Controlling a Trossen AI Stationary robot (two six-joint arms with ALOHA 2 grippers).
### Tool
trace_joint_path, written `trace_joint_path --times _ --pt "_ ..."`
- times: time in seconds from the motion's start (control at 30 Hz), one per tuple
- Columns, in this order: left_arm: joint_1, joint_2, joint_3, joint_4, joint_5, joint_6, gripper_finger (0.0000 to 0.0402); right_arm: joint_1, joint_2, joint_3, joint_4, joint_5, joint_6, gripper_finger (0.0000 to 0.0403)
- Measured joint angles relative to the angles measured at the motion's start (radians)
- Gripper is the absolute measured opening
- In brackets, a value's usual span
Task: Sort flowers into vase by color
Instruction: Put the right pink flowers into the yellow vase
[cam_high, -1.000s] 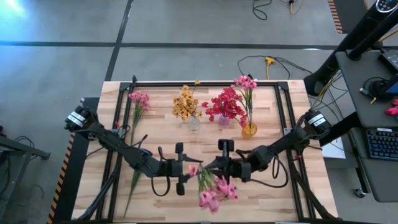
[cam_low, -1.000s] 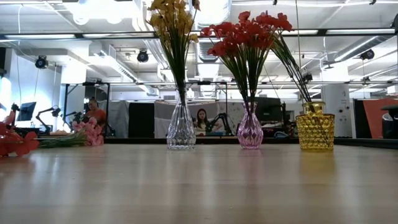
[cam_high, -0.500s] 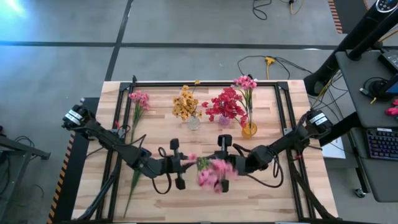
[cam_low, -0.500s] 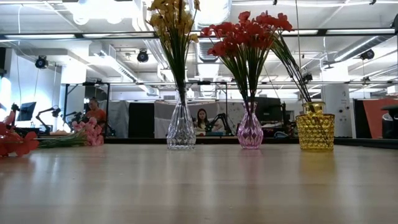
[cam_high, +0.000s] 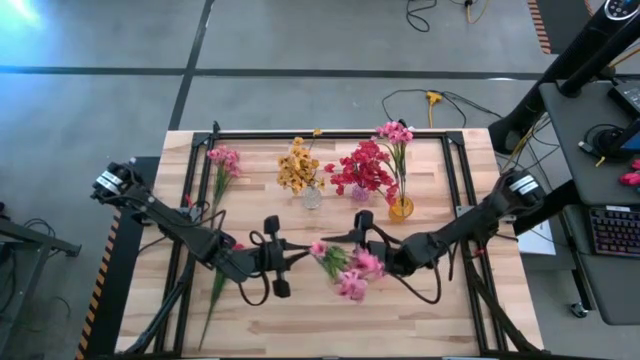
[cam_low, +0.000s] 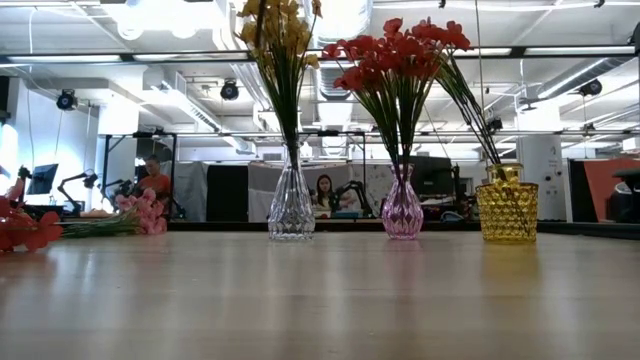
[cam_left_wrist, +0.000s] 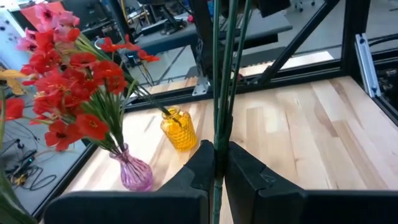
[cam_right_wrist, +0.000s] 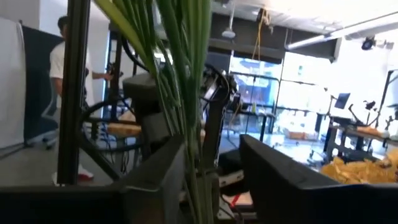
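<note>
Pink flowers (cam_high: 348, 272), already raised a second ago, still held above the front of the tabletop (cam_high: 430, 315), stems pinched in the closed fingers of the left gripper (cam_high: 283, 257) while the right gripper (cam_high: 366, 250) straddles them half-open, suggesting a handover toward the amber vase (cam_high: 400, 207).

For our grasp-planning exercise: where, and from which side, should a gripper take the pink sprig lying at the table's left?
Grip the pink sprig on its bare stem, just behind the blossoms, coming straight down with the fingers across the stem. It lies flat on the table, and the blossoms would probably crush.
</note>
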Motion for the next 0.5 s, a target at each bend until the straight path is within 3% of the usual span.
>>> trace_joint_path --times 0.2,0.5 --pt "-0.001 -0.004 0.0 -0.009 0.0 -0.007 0.0007 0.0 -0.015 0.0 -0.051 0.012 0.013 0.0214" --pt "-0.001 -0.004 0.0 -0.016 -0.003 -0.01 0.0007 0.0 -0.022 0.0 -0.14 0.035 0.065 0.0285"
